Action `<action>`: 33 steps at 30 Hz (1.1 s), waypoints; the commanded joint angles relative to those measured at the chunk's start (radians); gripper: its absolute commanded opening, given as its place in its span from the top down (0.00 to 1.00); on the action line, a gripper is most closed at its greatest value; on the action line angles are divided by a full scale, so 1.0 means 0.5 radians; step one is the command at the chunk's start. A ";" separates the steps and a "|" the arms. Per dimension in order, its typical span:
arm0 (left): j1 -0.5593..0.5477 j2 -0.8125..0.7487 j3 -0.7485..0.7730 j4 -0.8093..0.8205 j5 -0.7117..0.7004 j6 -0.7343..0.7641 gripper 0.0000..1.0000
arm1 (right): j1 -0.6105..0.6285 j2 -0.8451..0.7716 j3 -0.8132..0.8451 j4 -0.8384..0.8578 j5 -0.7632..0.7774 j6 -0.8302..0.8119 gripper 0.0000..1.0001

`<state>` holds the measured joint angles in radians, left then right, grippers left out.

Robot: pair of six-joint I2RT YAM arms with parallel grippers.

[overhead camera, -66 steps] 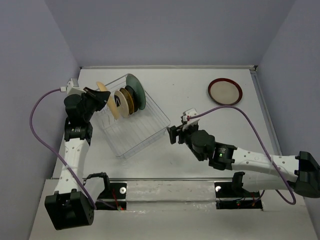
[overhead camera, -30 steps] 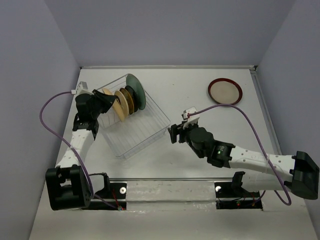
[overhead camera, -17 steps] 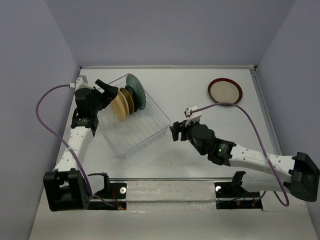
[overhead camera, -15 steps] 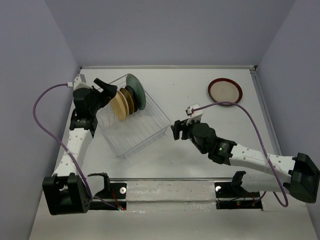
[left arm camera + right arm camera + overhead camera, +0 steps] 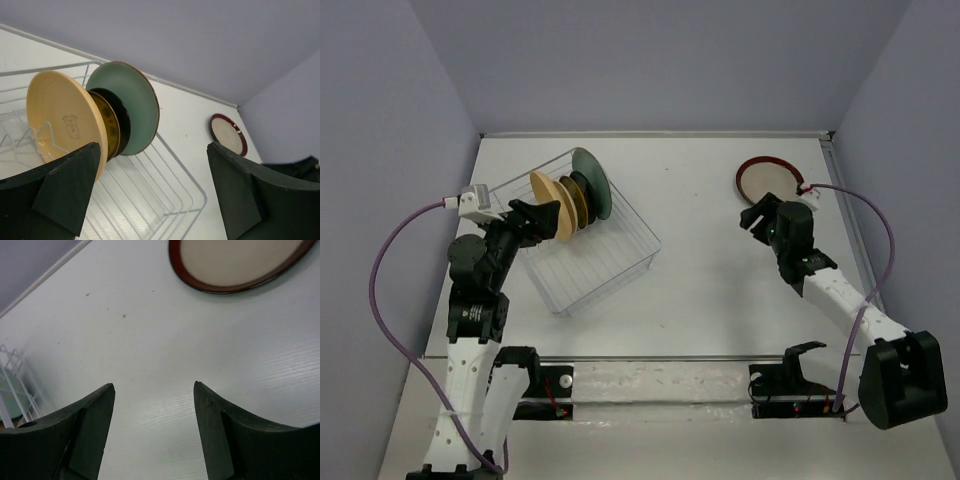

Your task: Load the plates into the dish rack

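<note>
The white wire dish rack (image 5: 610, 255) lies at the left of the table. Several plates stand in its far end: an orange-yellow one (image 5: 548, 203) in front, a patterned yellow one (image 5: 109, 127), a black one (image 5: 120, 117) and a mint-green one (image 5: 591, 180) at the back. My left gripper (image 5: 534, 216) hangs open just left of the orange-yellow plate (image 5: 62, 120), holding nothing. A red-rimmed beige plate (image 5: 772, 178) lies flat at the back right. My right gripper (image 5: 757, 216) is open at its near-left rim. In the right wrist view that plate (image 5: 235, 260) lies beyond the fingertips (image 5: 107, 392).
The rack's near half (image 5: 165, 200) holds only bare wire. In the right wrist view the rack's corner (image 5: 12, 380) shows at the far left edge. Grey walls close in the table on three sides.
My left gripper opened, let go of the orange-yellow plate in the rack and drew back towards the near side. The right arm swung from beside the rack to the red-rimmed plate.
</note>
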<state>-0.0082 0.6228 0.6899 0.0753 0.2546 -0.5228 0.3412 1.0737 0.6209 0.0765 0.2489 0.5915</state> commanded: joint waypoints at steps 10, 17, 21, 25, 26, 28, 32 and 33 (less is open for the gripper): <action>-0.358 -0.294 -0.113 -0.237 0.061 0.395 0.01 | -1.133 0.663 0.209 0.126 -0.427 0.747 0.29; -0.453 -0.304 -0.107 -0.261 0.064 0.407 0.01 | -1.253 1.261 0.593 0.142 -0.479 0.609 0.28; -0.490 -0.279 -0.100 -0.267 0.068 0.414 0.01 | -1.253 1.534 0.768 0.138 -0.568 0.593 0.29; -0.508 -0.264 -0.097 -0.270 0.067 0.417 0.01 | -1.253 1.761 0.924 0.145 -0.706 0.609 0.33; -0.508 -0.258 -0.094 -0.270 0.068 0.420 0.01 | -1.253 1.801 0.949 0.139 -0.743 0.624 0.36; -0.508 -0.242 -0.088 -0.267 0.058 0.420 0.01 | -1.253 1.902 0.998 0.151 -0.822 0.667 0.50; -0.508 -0.212 -0.082 -0.258 0.055 0.417 0.01 | -1.253 1.933 0.992 0.218 -0.930 0.753 0.88; -0.508 -0.196 -0.082 -0.252 0.058 0.417 0.01 | -1.253 1.915 0.961 0.230 -0.943 0.756 0.93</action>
<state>-0.2565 0.5060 0.6323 -0.0803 0.2726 -0.3328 -0.2893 2.0060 1.1233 0.2085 -0.1444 0.9432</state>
